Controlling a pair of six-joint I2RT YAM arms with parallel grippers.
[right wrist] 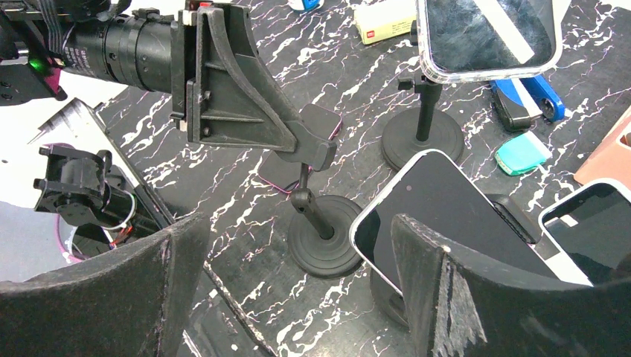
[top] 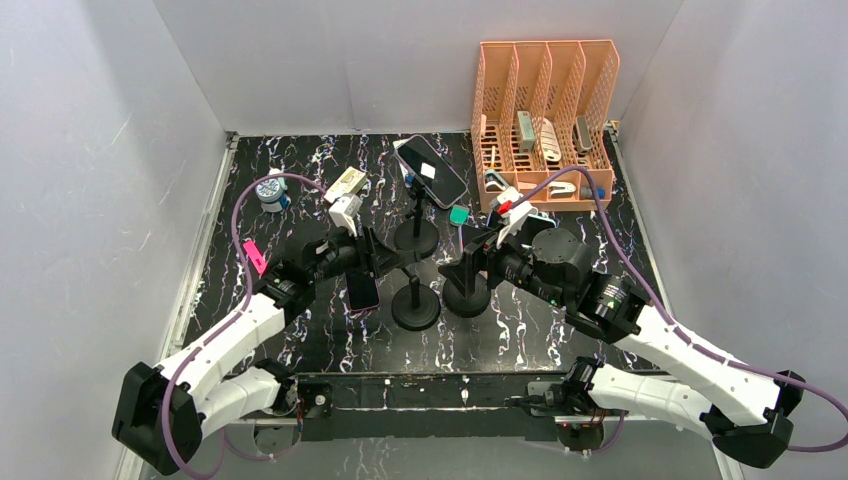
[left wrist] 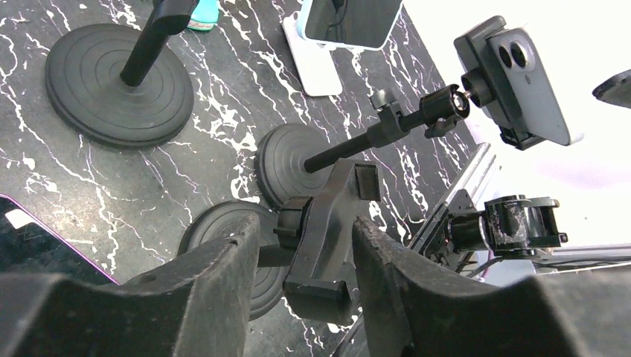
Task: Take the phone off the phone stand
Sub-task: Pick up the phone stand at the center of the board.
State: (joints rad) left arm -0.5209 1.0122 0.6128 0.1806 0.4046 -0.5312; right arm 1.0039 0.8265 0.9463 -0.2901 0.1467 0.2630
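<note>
right tool (top: pixel 486 257): jaws wide, gripping nothing | phone (right wrist: pixel 446 216): atop phone stand (top: pixel 466 294), just ahead of the tool's mouth, long axis slanted across it | left tool (left wrist: pixel 306 232): half-open astride empty cradle (left wrist: pixel 335 193) left of that stand | right arm nearer

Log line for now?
left gripper: around empty stand cradle, grip unclear | right gripper: open, flanking mounted phone | loose phone lying flat

The phone (top: pixel 363 290) lies left of the nearest stand (top: pixel 414 305).
</note>
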